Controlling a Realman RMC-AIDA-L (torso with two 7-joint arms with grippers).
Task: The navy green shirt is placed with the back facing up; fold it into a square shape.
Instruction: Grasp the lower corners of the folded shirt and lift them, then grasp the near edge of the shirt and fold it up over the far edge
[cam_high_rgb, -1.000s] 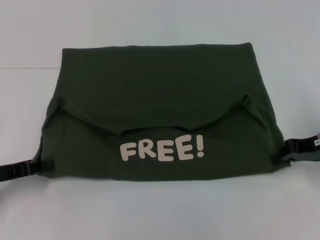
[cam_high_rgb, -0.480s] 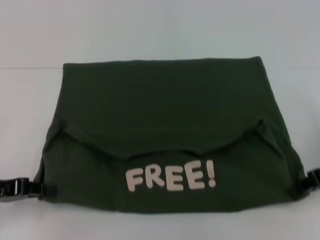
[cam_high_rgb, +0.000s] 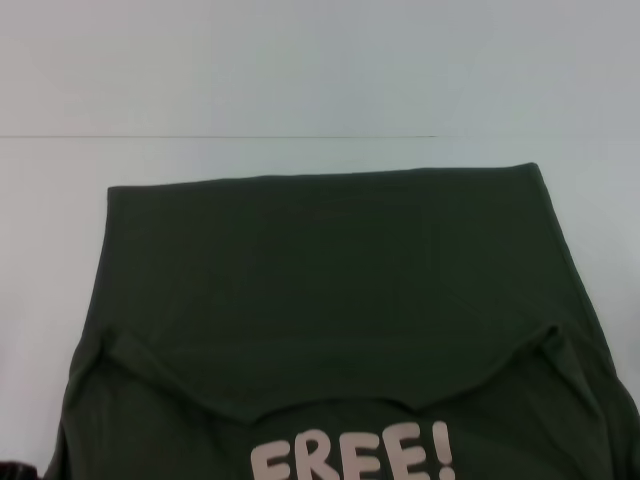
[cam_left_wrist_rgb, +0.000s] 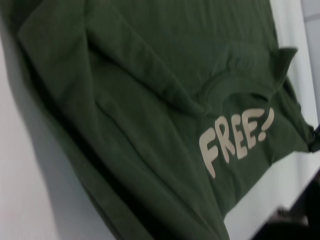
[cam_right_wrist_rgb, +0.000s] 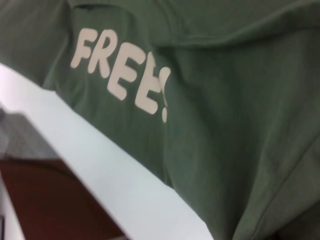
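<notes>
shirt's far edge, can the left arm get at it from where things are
Probably yes. The shirt lies flat on the table with nothing on or beside its far edge. The left gripper barely shows in the head view, though, so how far the left arm must travel is unclear.

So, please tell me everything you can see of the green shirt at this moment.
The navy green shirt is dark olive, soft, matte cloth like cotton. It lies on the white table, already folded: a plain layer covers the far part, and its curved edge ends just above the cream "FREE!" lettering, which faces up near the table's near edge. Small folded corners stick out at both sides. The head view cuts off its near edge. The right pincer is visible holding a near corner.
</notes>
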